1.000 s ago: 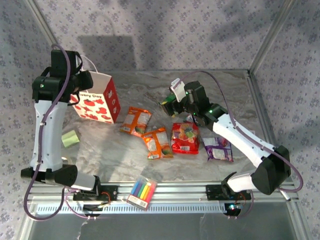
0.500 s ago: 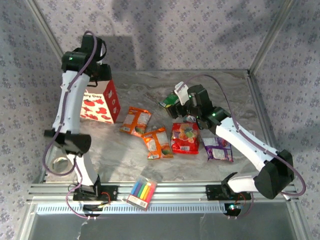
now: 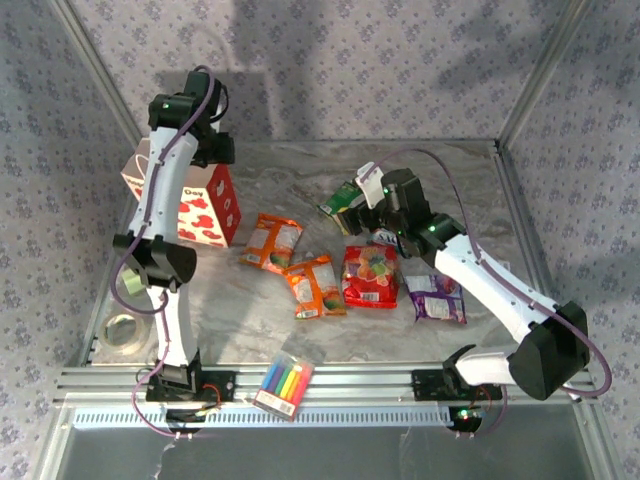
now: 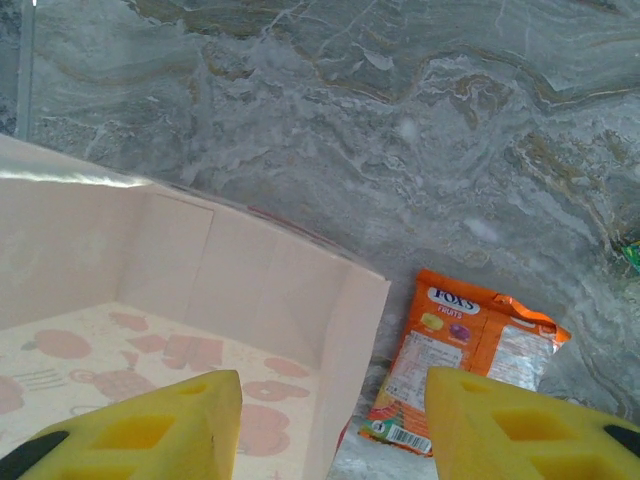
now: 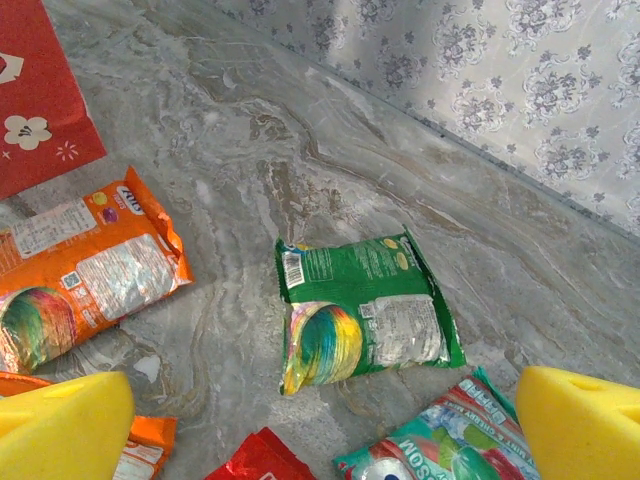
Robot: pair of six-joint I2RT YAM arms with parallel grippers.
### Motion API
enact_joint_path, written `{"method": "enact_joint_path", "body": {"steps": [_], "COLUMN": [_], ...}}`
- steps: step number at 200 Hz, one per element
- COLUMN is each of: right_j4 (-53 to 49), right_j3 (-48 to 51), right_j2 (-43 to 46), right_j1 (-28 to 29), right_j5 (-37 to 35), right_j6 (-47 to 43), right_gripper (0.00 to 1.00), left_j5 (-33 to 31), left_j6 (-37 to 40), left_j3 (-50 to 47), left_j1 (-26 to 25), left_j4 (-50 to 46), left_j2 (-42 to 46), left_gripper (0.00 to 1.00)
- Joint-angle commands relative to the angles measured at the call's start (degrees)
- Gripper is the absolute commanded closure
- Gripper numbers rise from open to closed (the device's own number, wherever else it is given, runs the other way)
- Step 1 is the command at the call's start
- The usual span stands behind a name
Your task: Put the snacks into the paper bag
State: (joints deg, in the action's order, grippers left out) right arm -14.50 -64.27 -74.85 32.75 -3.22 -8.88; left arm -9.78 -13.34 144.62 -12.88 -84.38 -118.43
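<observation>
Lowered since a second ago, our left arm now hangs its pincer (image 4: 333, 405) over the open paper bag (image 3: 205, 210) near the surface's far left corner, fingers apart, gripping nothing. Our right pincer (image 5: 320, 425) stays spread wide above the green packet (image 5: 365, 315); the other snacks (image 3: 315, 285) lie mid-surface.

White-and-black arms (image 3: 480, 280), purple cables (image 3: 601, 360), yellow fingers (image 4: 500, 420).

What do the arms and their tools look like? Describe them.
Both the left arm and right arm have white links, black joints and a looping purple cable. The left tool and right tool have blocky yellow fingers.
</observation>
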Motion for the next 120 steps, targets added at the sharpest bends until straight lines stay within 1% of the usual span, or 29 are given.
{"method": "enact_joint_path", "body": {"steps": [1, 29, 37, 64, 83, 101, 120], "right_j4": [-0.4, -0.6, -0.7, -0.7, -1.4, -1.6, -1.9], "right_j3": [0.5, 0.7, 0.8, 0.7, 0.3, 0.7, 1.3], "right_j2": [0.7, 0.8, 0.8, 0.8, 1.2, 2.0, 2.8], "right_j1": [-0.4, -0.5, -0.5, -0.4, -0.5, -0.5, -0.6], "right_j5": [-0.3, -0.4, -0.3, -0.2, -0.4, -0.9, -1.4], "right_j6": [-0.6, -0.3, -0.2, 0.0, -0.1, -0.3, -0.3], "right_gripper": [0.0, 0.0, 0.0, 0.0, 0.0, 0.0, 0.0], "left_j5": [1.5, 1.1, 0.8, 0.4, 1.1, 1.5, 1.4], "left_j6": [0.6, 0.7, 0.9, 1.5, 2.4, 3.7, 5.5], "left_j3": [2.1, 1.7, 1.3, -2.3, -5.3, -5.8, -5.9], "left_j1": [-0.2, -0.3, -0.3, -0.4, -0.4, -0.4, -0.4], "left_j4": [-1.2, -3.3, -3.9, -2.8, -0.7, -1.2, -2.3], "left_j2": [-1.6, -2.0, -1.9, -0.2, 1.4, 1.3, 0.6], "left_gripper": [0.49, 0.51, 0.54, 0.69, 0.74, 0.77, 0.85]}}
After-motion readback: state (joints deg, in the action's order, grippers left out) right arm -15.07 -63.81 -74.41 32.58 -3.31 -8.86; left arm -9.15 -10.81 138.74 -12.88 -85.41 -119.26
